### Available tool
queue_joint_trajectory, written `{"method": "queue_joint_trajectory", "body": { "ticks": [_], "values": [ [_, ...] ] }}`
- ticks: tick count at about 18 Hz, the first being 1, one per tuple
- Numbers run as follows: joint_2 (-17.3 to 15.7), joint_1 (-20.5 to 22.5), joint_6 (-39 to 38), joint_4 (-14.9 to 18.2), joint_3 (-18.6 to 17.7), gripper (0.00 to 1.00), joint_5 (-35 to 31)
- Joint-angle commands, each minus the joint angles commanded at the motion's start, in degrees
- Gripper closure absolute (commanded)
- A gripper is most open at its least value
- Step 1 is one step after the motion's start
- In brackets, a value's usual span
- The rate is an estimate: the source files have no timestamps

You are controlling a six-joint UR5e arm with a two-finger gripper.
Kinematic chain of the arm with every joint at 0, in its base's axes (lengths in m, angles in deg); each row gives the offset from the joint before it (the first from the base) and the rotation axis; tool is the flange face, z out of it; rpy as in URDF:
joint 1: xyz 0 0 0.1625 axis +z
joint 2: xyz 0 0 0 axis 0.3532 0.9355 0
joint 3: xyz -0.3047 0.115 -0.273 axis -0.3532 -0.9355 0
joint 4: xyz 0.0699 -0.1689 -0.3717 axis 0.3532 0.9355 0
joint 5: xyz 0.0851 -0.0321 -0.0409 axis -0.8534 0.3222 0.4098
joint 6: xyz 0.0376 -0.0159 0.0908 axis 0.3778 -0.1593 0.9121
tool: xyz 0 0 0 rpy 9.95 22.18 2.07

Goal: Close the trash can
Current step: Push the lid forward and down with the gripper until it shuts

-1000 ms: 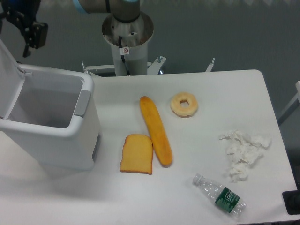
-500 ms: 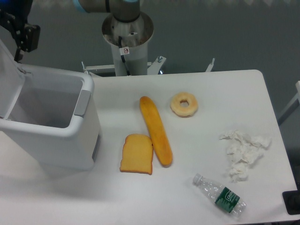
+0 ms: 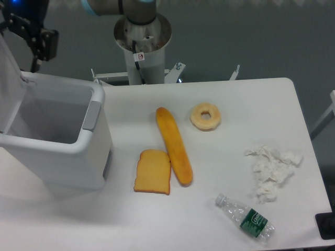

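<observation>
The trash can is a big white bin standing at the table's left side. It is open, and I can see its empty inside. Its flat white lid stands up along the far left edge, tilted slightly back. A grey latch sits on the can's right rim. My gripper is a dark shape at the top left, just behind the lid's upper edge and the can's back rim. Whether it touches the lid is unclear, and its fingers are too dark to separate.
On the table right of the can lie a slice of toast, a baguette and a doughnut. Crumpled tissue and a plastic bottle lie near the right edge. The arm's base stands behind the table.
The gripper went left toward the lid's top, then came back right and slightly down. The lid's upper edge now looks a little steeper.
</observation>
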Motion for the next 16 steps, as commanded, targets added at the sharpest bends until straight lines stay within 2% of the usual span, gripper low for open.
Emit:
{"method": "queue_joint_trajectory", "body": {
  "ticks": [8, 16],
  "values": [
    [0.4, 4.9, 0.4, 0.0, -0.1, 0.00, -0.4],
    [5.4, 5.5, 0.3, -0.5, 0.0, 0.00, -4.6]
  ]
}}
